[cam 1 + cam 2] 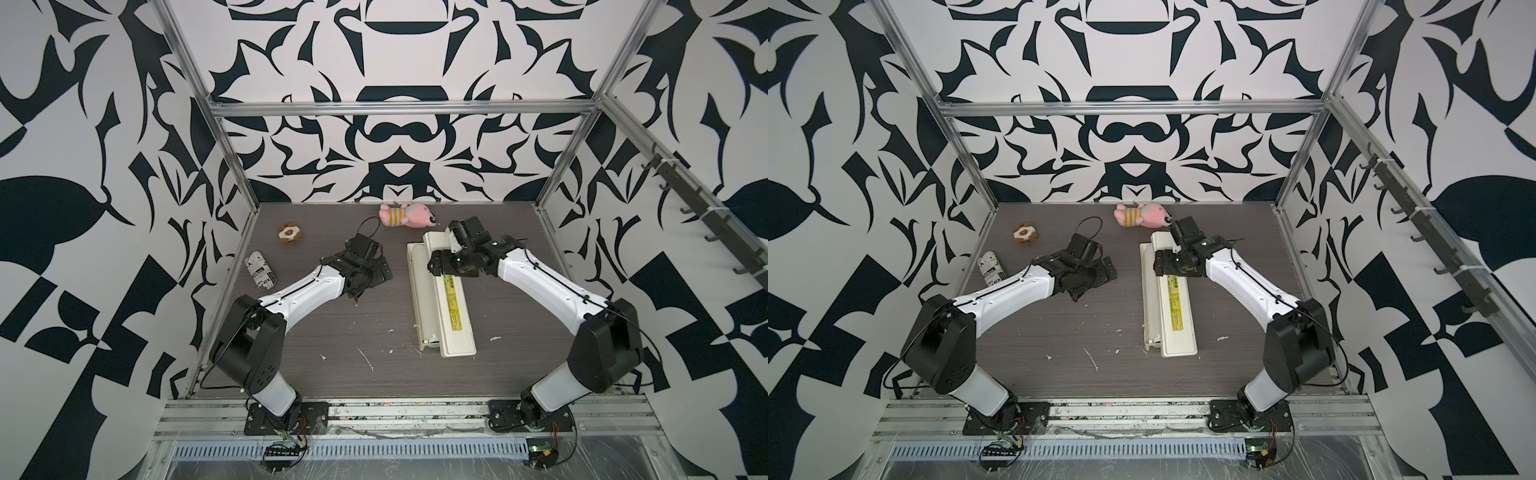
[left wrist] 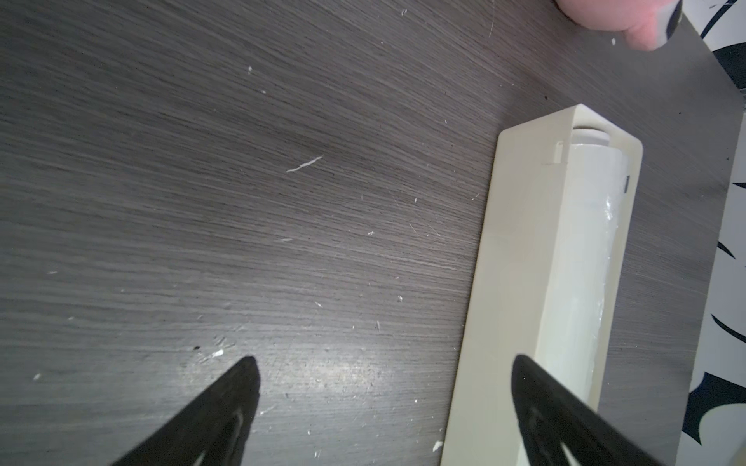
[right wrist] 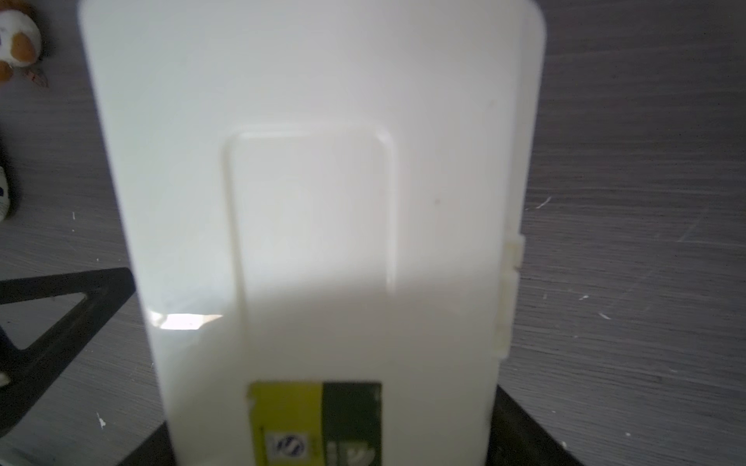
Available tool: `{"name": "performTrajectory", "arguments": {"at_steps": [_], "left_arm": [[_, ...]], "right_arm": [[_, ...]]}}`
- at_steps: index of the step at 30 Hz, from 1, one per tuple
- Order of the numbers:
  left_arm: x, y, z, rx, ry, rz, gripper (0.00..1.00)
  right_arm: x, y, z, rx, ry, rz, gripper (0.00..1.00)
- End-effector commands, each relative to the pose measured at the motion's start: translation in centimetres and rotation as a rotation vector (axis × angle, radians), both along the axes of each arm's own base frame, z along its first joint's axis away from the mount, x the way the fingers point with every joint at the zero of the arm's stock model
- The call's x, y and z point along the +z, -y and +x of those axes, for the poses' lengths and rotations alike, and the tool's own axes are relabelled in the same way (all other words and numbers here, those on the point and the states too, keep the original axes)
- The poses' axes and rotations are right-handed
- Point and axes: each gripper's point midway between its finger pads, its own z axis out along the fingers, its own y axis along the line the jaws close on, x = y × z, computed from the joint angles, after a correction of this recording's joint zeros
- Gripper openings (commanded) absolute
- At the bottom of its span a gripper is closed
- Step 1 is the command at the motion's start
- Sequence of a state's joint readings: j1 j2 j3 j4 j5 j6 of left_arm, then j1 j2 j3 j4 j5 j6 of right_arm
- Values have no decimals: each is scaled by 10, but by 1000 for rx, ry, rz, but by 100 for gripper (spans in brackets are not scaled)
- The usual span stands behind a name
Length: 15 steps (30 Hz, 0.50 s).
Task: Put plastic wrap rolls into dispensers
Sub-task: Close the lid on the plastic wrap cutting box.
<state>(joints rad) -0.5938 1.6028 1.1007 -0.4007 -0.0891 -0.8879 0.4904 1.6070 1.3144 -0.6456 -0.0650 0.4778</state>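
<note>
Left wrist view: plastic wrap roll [image 2: 585, 250] lies lengthwise inside the dispenser [image 2: 520, 250], its core stub [image 2: 590, 139] at the end toward the pink plush toy [image 1: 407, 216]. In both top views the dispenser's long axis runs far-to-near across the table [image 1: 332, 332], slightly skewed. The lid [image 3: 315, 201] with its yellow label [image 1: 453, 299] looks not yet seated (the roll shows beside it). Right gripper [image 1: 438, 266] hangs over the far part, jaws wide on either side of the lid; whether they touch it I cannot tell. Left gripper [image 2: 385, 363] is spread wide and empty, on the dispenser's left and apart from it. The right arm is nearer, so closing the lid likely falls to it. Count: one roll, one dispenser, two grippers, one pink plush, one small brown-white plush [image 1: 289, 235], one newsprint cylinder [image 1: 259, 276].
</note>
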Motion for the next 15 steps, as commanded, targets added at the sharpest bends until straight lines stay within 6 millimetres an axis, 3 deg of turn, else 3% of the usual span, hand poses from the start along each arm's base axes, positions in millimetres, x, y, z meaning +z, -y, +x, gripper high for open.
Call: {"name": "performTrajectory", "arguments": {"at_steps": [1,6,10,15], "left_arm": [[2,-7,-5,-16,8,7,99],[-1,-15,-10,-22,11,-18,99],[-8,-24,-11,-3,8,-75,99],[-14,-24,-12,-27,-6,-80,99]], "right_arm": [[13,-5,22,-94,43,11,77],[2,-22,35,-103,30,-5,78],[-9,-24,44,-131,32,-31,78],[-5,-27,56,-101,61,-79,78]]}}
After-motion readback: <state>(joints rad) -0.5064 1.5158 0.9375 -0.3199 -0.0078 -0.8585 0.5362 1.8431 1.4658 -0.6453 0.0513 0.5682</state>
